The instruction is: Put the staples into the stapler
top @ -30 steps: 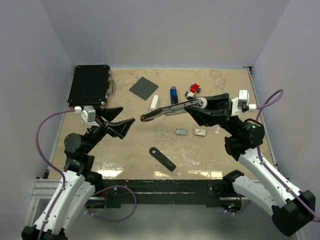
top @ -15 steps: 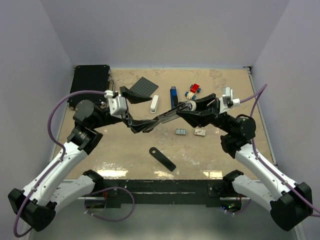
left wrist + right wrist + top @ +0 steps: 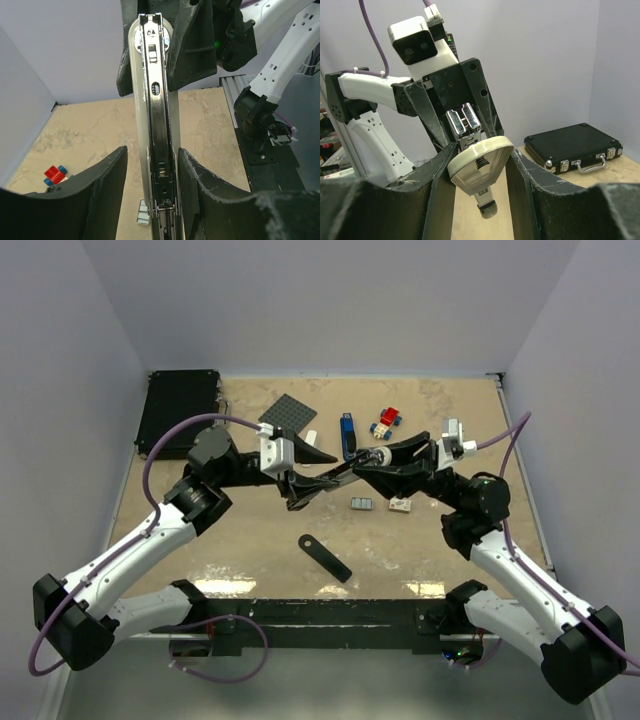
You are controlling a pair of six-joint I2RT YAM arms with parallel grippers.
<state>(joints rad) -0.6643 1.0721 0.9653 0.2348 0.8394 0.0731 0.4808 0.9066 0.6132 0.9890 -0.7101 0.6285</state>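
no text, label or number legible in any view, none readable on the stapler (image 3: 155, 125), the staples box (image 3: 362, 503), the black case (image 3: 570, 142)

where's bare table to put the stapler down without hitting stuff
Bare: the near table either side of the black bar, and the far-right corner past the toy car. Crowded: the middle, from grey baseplate to staples.

The stapler (image 3: 335, 472) bridges the left gripper (image 3: 308, 478) and right gripper (image 3: 368, 465), barring passage between them. The staples (image 3: 362, 503) lie under the right gripper. The surface (image 3: 250, 532) under the left gripper is open.
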